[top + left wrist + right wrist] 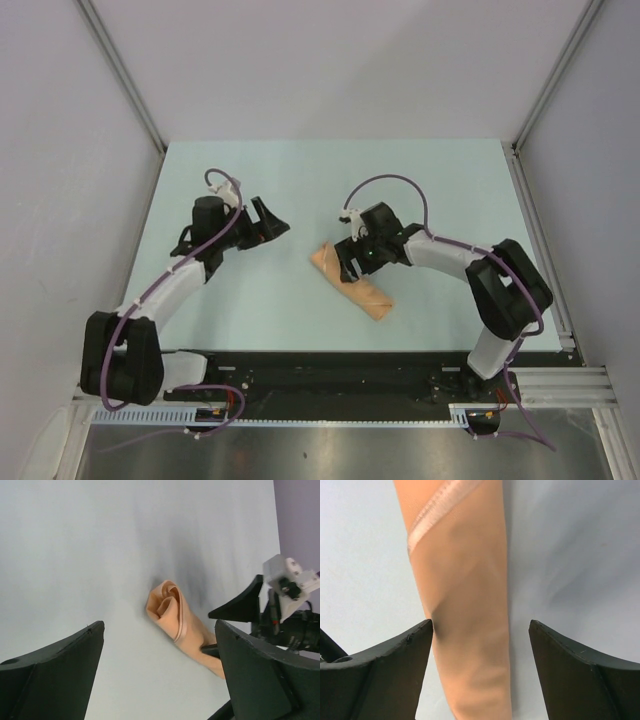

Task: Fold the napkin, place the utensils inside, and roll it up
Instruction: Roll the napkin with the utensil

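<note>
Napkin roll (370,296), contents unseen, between spread jaws of right gripper (480,630); left gripper (160,629) wide, empty.

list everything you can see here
napkin: one, peach-orange, rolled into a tube, lying at a slant on the table right of centre, a stitched hem showing on its outer layer
table: one, pale blue-green, under everything
walls: pale grey, on the left, far and right sides of the table
left arm: one, black and white with a purple cable, on the left side of the table
right arm: one, same colours, reaching in from the right
left gripper: one, black, open, left of the napkin and apart from it
right gripper: one, black, open, over the napkin with a finger on each side
</note>
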